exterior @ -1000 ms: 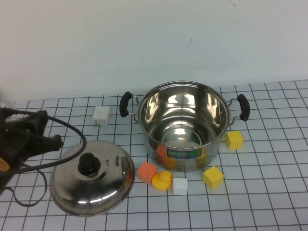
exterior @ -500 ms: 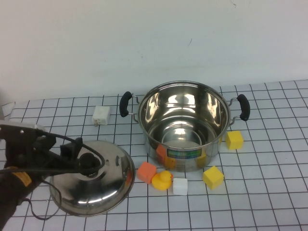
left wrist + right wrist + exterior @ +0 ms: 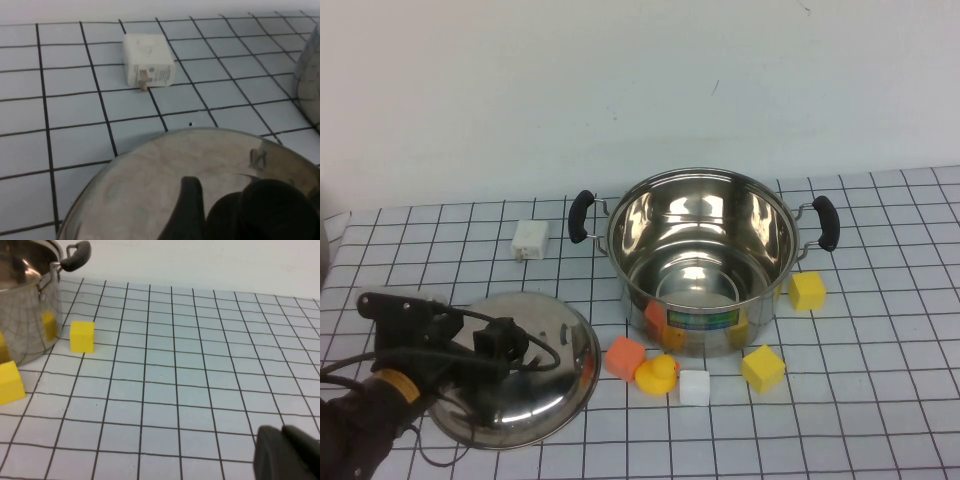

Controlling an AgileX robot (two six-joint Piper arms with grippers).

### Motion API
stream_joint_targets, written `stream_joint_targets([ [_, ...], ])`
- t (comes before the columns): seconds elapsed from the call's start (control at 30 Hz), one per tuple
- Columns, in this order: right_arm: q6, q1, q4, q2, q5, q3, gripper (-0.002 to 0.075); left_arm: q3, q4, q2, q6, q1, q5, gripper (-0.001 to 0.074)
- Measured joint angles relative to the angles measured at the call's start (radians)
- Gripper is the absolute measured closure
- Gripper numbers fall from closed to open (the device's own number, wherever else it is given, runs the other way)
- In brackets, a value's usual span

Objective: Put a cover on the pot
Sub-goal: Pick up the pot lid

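Note:
The pot (image 3: 700,262) stands open in the middle of the grid mat, with black side handles and a green-blue label facing front. The domed steel lid (image 3: 545,385) lies flat to its left, and its black knob (image 3: 503,340) sits under my left gripper (image 3: 498,345). In the left wrist view one finger (image 3: 189,207) stands beside the knob (image 3: 280,210) with a gap; the left gripper (image 3: 252,200) is open around the knob. My right gripper (image 3: 286,434) is shut and empty, high over the mat to the right of the pot (image 3: 22,315); it is outside the high view.
A white charger block (image 3: 530,240) lies behind the lid. An orange cube (image 3: 625,357), a yellow duck (image 3: 657,375), a white cube (image 3: 694,387) and a yellow cube (image 3: 762,367) lie in front of the pot. Another yellow cube (image 3: 807,291) sits at its right.
My left gripper has come in from the left edge and lowered over the lid's knob. The lid and pot have not moved.

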Motion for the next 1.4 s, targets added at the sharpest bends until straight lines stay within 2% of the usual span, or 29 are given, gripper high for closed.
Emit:
stream_joint_targets([
  [0.27,-0.002,0.0,0.0,0.0,0.0,0.0,0.0717,-0.064,-0.042,0.092,0.068,-0.065,0.015,0.0194],
  [0.37,-0.002,0.0,0.0,0.0,0.0,0.0,0.0717,-0.072,-0.102,0.122,0.073,-0.089,0.009,0.0225],
  [0.47,-0.002,0.0,0.0,0.0,0.0,0.0,0.0717,-0.078,-0.144,0.127,0.073,-0.104,0.0,0.0317],
  [0.53,-0.002,0.0,0.0,0.0,0.0,0.0,0.0717,-0.077,-0.157,0.129,0.073,-0.108,-0.011,0.0415],
  [0.8,-0.002,0.0,-0.001,0.0,0.0,0.0,0.0717,-0.077,-0.225,0.123,0.024,-0.11,-0.026,0.0409],
  [0.97,-0.002,0.0,-0.001,0.0,0.0,0.0,0.0717,-0.042,-0.305,0.019,0.047,-0.11,-0.011,0.0409],
  [1.07,-0.002,0.0,-0.001,0.0,0.0,0.0,0.0717,-0.034,-0.385,-0.09,0.12,-0.11,0.005,0.0409],
  [1.27,-0.002,0.0,-0.001,0.0,0.0,0.0,0.0717,-0.041,-0.446,-0.292,0.194,-0.11,0.098,0.0409],
  [1.4,-0.002,0.0,-0.001,0.0,0.0,0.0,0.0717,-0.122,-0.341,-0.397,0.146,-0.11,0.242,0.0409],
])
